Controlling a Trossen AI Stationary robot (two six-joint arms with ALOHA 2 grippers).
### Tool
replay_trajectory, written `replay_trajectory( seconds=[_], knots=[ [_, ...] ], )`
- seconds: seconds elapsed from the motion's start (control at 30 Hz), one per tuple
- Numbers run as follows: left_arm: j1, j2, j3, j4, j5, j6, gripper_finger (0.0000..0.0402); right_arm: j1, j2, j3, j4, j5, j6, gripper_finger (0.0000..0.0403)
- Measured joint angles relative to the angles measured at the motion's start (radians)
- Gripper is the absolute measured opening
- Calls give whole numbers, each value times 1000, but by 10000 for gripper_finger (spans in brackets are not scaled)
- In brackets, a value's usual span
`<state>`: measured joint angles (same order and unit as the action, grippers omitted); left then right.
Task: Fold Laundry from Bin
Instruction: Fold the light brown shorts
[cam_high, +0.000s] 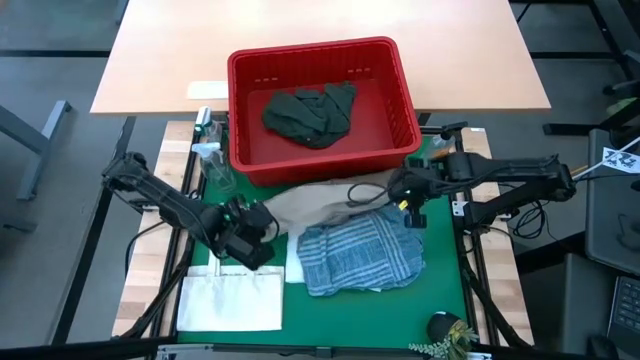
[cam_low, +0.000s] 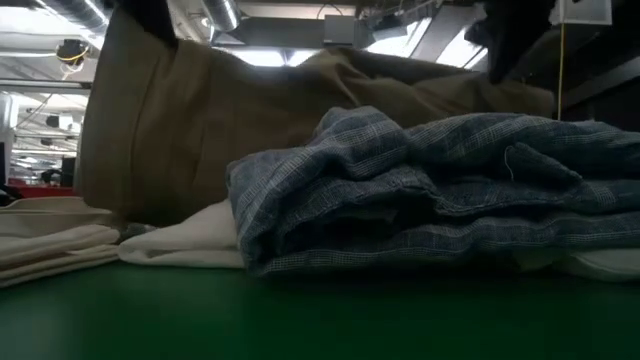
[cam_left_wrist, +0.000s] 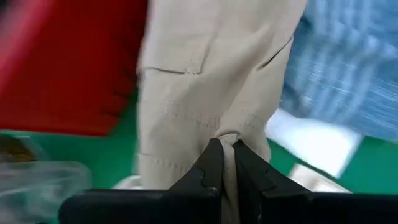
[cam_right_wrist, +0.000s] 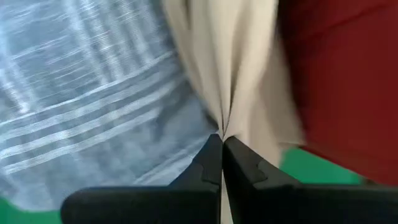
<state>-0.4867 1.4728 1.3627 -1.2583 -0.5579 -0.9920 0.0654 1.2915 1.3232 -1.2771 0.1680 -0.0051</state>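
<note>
The red bin (cam_high: 322, 100) stands at the far side of the green mat (cam_high: 440, 290) with a dark green garment (cam_high: 310, 112) lying in it. A beige garment (cam_high: 320, 205) spans between my two grippers in front of the bin, and both are shut on it: my left gripper (cam_high: 265, 222) at its left end, my right gripper (cam_high: 405, 198) at its right end. In the low view the beige garment (cam_low: 200, 130) hangs like a curtain behind a crumpled blue-and-white striped garment (cam_high: 360, 255). The striped garment lies on the mat, over a white cloth (cam_low: 190, 245). My left gripper pinches a bunched bit of the beige cloth (cam_left_wrist: 227, 135) between its two fingers; edge or fold, I cannot tell. The fingers slant down from the table's left. The cloth spreads away beyond the fingertips toward the bin. My right gripper pinches a gathered fold of the beige cloth (cam_right_wrist: 222, 127) between its two fingers, which point steeply down. The cloth fans out from the fingertips, between the striped garment and the bin. Its lower edge is hidden behind the striped garment.
A flat white tote bag (cam_high: 232, 300) lies at the mat's near left. Clear bottles (cam_high: 207, 150) stand left of the bin. A small plant (cam_high: 447, 335) sits at the near right corner. A light wooden tabletop (cam_high: 320, 30) extends behind the bin.
</note>
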Motion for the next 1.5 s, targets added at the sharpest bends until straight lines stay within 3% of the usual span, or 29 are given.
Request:
replay_trajectory(
  seconds=[0.2,0.4,0.63,0.87,1.07,1.27,1.5],
  knots=[
    [28,-14,136,-184,-113,-1,9,0,0,107,-76,162,0,5],
    [52,-15,262,-313,-220,0,9,0,0,171,-199,235,30,5],
    [107,-38,353,-305,-376,60,9,-8,-47,181,-266,373,58,5],
    [198,-39,399,-295,-399,139,9,-92,-125,183,-252,469,35,5],
    [273,-42,401,-201,-405,270,9,-177,-196,182,-149,422,-118,5],
    [306,-44,402,-62,-375,401,9,-258,-227,180,-130,445,-183,5],
    [289,-43,402,-51,-323,402,9,-302,-285,180,-138,278,-181,5]
  ],
)
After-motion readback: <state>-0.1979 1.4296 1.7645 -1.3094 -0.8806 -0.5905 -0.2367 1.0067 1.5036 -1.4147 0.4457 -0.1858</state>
